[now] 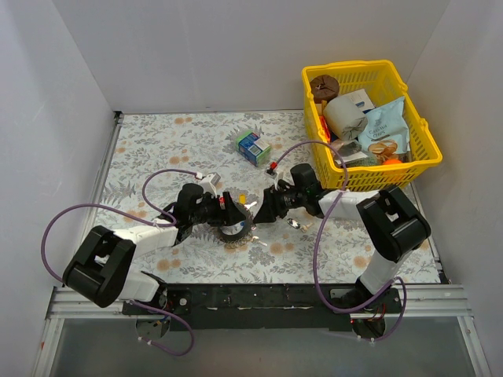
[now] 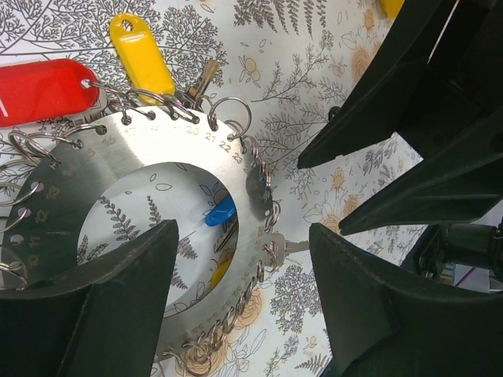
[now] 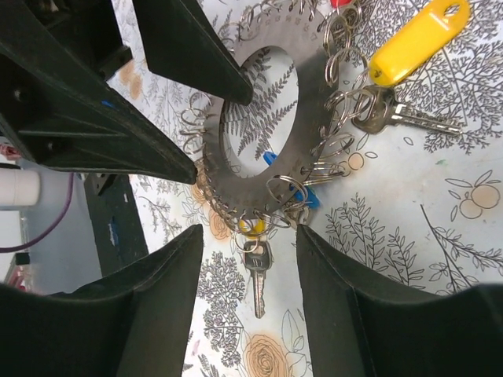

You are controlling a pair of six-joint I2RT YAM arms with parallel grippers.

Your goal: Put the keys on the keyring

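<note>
The keyring (image 1: 233, 222) is a flat grey metal disc with numbered holes and several small split rings on its rim, lying on the floral cloth. In the left wrist view the keyring (image 2: 157, 141) carries a red tag (image 2: 43, 90), a yellow tag (image 2: 141, 59) and a blue tag (image 2: 220, 212) under its hole. My left gripper (image 2: 244, 306) is open, with the ring's rim between its fingers. My right gripper (image 3: 251, 314) is open, with a bare silver key (image 3: 258, 275) hanging off the keyring (image 3: 314, 133) between its fingers. A yellow-tagged key (image 3: 416, 39) lies just behind the ring.
A yellow basket (image 1: 424, 157) with packets, a roll and a brown disc (image 1: 323, 84) stands at the back right. A blue-green carton (image 1: 253, 146) sits behind the grippers. A loose key (image 1: 295, 225) lies right of the ring. White walls enclose the table.
</note>
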